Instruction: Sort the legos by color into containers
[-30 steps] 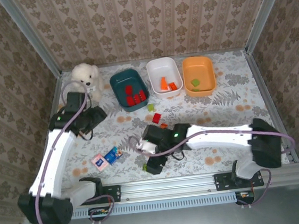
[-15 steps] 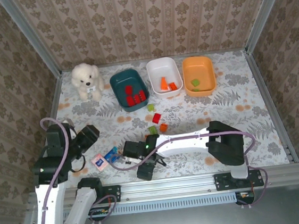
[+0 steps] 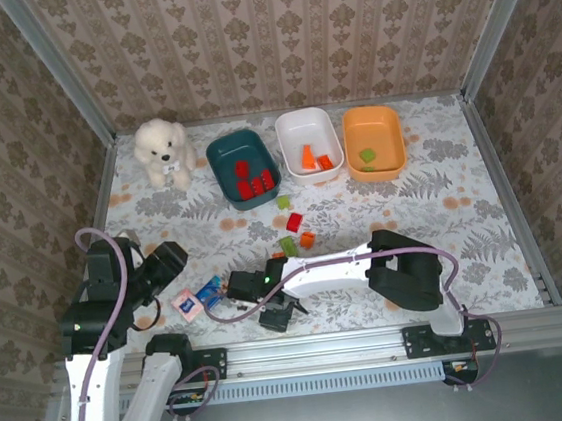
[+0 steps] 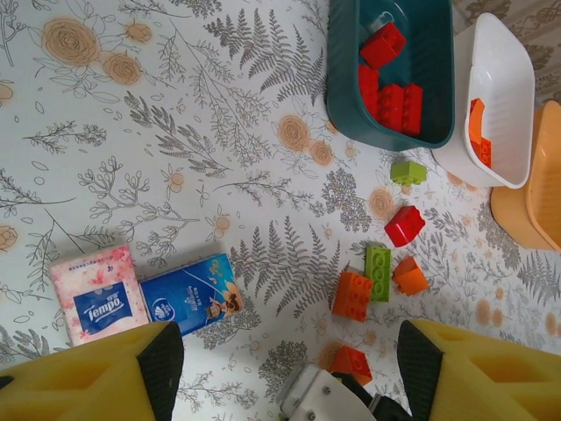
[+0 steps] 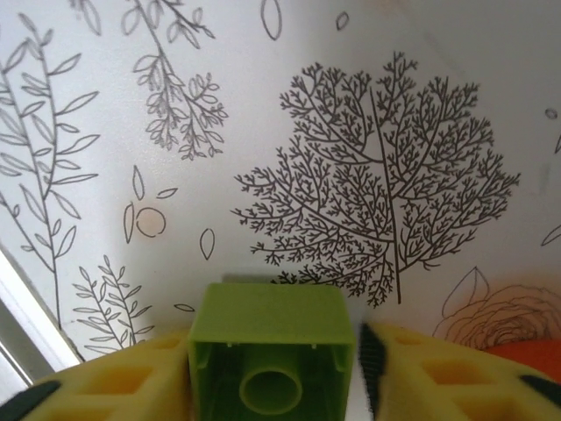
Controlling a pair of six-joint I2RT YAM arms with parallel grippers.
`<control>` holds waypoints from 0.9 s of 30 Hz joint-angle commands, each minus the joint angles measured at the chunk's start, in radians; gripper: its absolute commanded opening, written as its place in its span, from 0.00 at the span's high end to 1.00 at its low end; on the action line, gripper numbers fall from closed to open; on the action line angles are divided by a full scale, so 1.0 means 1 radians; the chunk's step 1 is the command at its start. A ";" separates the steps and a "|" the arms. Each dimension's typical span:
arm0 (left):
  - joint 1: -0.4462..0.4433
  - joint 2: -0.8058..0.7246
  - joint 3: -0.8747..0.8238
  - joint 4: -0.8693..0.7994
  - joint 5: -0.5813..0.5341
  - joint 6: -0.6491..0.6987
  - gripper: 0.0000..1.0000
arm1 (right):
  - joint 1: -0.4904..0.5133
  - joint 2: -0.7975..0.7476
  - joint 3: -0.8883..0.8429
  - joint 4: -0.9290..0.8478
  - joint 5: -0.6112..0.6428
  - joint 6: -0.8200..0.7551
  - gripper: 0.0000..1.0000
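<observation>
I read the right gripper [image 5: 273, 395] as still closing around a light green brick [image 5: 267, 333], hollow underside toward the wrist camera. I cannot tell whether the brick touches the bench [image 5: 394, 132]. From overhead, this gripper [image 3: 272, 317] sits near the front edge, just right of the tissue packets [image 3: 202, 297].

The left gripper [image 4: 289, 364] is released, its fingers [image 4: 88, 381] wide apart with nothing between them, at the left side of the bench.

Loose bricks mid-bench: two green [image 4: 408, 171], one red [image 4: 404, 224], three orange [image 4: 352, 295].

The teal bin [image 3: 217, 157] holds red bricks [image 3: 253, 181]. The white bin [image 3: 292, 124] holds orange ones, and the orange bin [image 3: 371, 112] holds one green. A plush dog [image 3: 162, 151] sits left of the teal bin.
</observation>
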 commanded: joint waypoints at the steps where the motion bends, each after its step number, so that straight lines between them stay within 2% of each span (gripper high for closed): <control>1: 0.004 -0.007 -0.013 -0.008 0.021 -0.016 0.32 | 0.007 0.001 0.019 -0.006 0.020 0.011 0.57; 4: 0.005 -0.008 -0.021 0.002 0.032 -0.015 0.32 | 0.004 -0.019 0.018 0.000 0.022 0.019 0.64; 7: 0.001 0.001 -0.035 0.028 0.064 -0.007 0.33 | -0.012 -0.067 0.025 -0.001 0.030 0.038 0.67; 12: -0.012 0.045 -0.088 0.139 0.195 0.002 0.33 | -0.132 -0.223 0.035 -0.013 0.038 0.101 0.68; 16: -0.092 0.103 -0.133 0.283 0.241 -0.028 0.33 | -0.306 -0.336 0.029 -0.021 0.047 0.132 0.68; 20: -0.245 0.221 -0.131 0.461 0.234 -0.051 0.32 | -0.540 -0.396 0.029 -0.020 0.059 0.147 0.68; 23: -0.369 0.343 -0.080 0.546 0.206 -0.040 0.32 | -0.703 -0.373 0.077 -0.041 0.087 0.162 0.68; 27: -0.447 0.508 0.012 0.620 0.195 -0.021 0.32 | -0.886 -0.272 0.186 -0.092 0.131 0.216 0.69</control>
